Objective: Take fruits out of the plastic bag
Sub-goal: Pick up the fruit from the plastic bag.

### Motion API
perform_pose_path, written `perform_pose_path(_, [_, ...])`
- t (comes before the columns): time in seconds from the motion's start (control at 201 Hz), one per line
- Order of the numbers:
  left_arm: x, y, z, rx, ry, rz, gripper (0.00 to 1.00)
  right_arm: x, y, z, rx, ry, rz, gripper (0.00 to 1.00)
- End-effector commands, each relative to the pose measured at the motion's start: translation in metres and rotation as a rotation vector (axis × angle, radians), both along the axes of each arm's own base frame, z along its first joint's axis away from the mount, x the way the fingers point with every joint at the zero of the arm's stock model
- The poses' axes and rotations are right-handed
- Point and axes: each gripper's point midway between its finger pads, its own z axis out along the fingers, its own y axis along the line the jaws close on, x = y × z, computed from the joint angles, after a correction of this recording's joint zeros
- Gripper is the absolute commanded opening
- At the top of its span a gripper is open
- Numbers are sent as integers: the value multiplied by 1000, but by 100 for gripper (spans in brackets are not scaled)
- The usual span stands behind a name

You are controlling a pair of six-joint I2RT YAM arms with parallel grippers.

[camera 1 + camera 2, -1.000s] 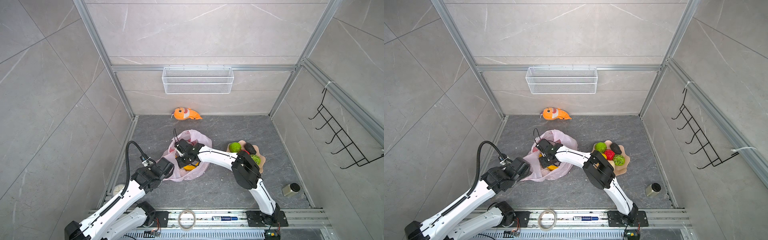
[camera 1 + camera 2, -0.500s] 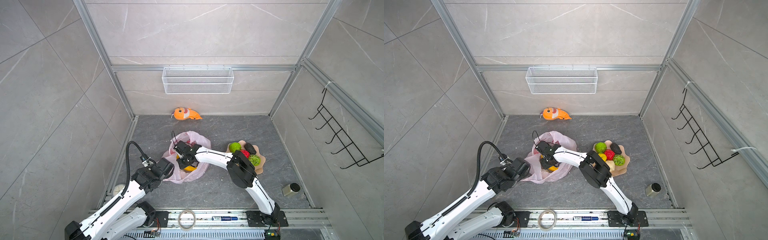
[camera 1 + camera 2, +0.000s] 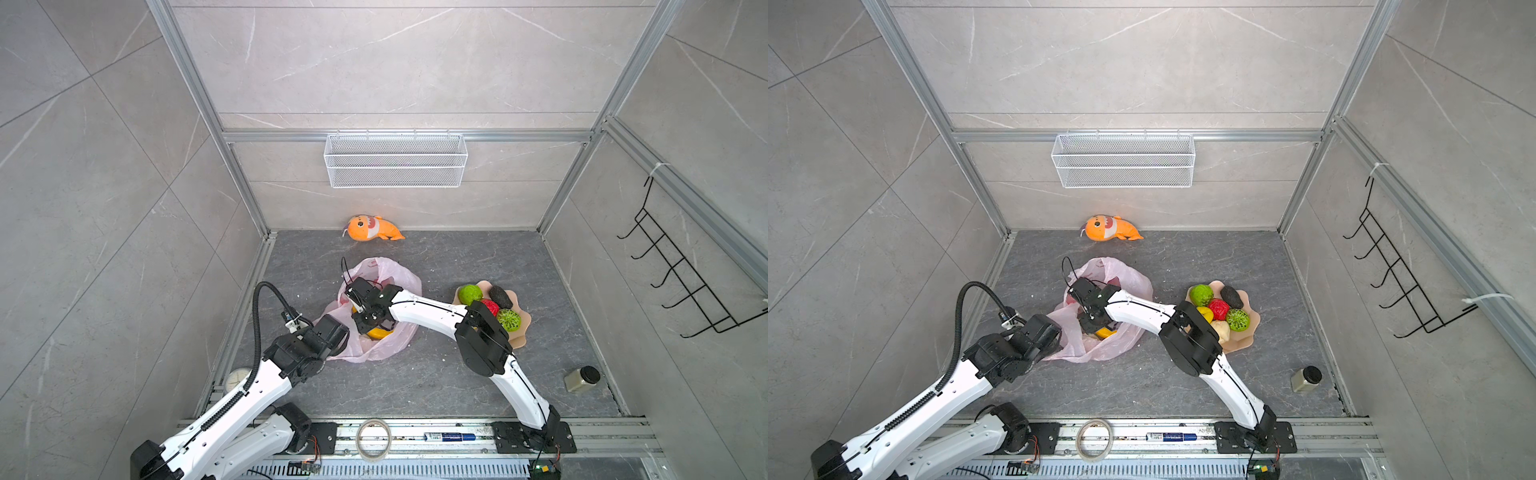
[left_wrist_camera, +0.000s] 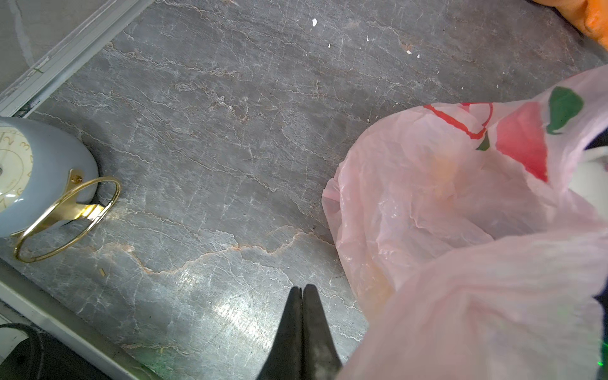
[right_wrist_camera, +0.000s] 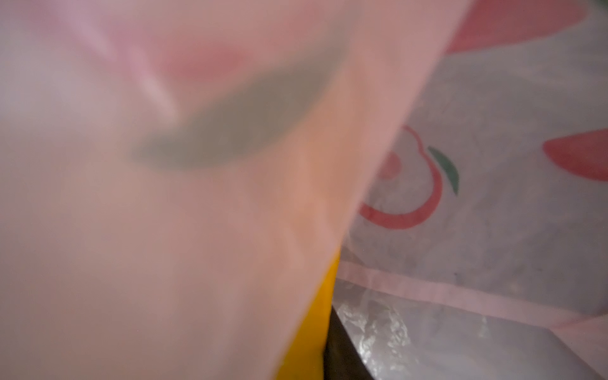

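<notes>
In both top views, the pink bag [image 3: 401, 276] is lying open in the middle of the desk [image 3: 457, 257]. My right hand [image 3: 368, 326] is sitting down inside its mouth, just over a yellow banana [image 3: 379, 333]. Near the bag, a plate [image 3: 1246, 338] is holding six fruits already taken out: a green ball [image 3: 1201, 294], an avocado [image 3: 1231, 296], a red piece [image 3: 1219, 309], a yellow piece [image 3: 1204, 314], a beige piece [image 3: 1222, 331] and a netted green piece [image 3: 1238, 319]. I am judging the job nearly done, with the banana the only fruit showing in the bag. A marker [image 3: 449, 436] is lying on the front rail, its label too small to read.

In the left wrist view, my left hand [image 4: 301, 291] is pressing its fingers [image 4: 289, 329] together. Bag film is draping just beside them, and I cannot tell whether a fold is caught. The bag is showing a red apple print with a green leaf and no words. A clock [image 4: 49, 154] is showing the numerals 2 and 3.

In the right wrist view, blurred film is covering most of the lens. A strip of banana [image 5: 312, 329] is showing beside one dark finger [image 5: 342, 358]. I cannot tell how far apart my right hand's fingers are standing.
</notes>
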Motion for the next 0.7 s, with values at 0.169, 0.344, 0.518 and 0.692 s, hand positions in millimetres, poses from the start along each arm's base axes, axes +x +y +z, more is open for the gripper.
perform_pose_path(0.169, [17,-7,11,28,-26,-16,0,0,-2,50,60,-19,33,25])
perform_pose_path(0.344, [14,-1,13,48,-24,5,0,8,-12,54,82,-1,11,24])
perform_pose_path(0.518, [10,5,15,59,-28,29,0,17,-25,62,101,12,1,24])
perform_pose_path(0.692, [9,6,12,54,-26,34,0,22,-36,73,121,10,-1,23])
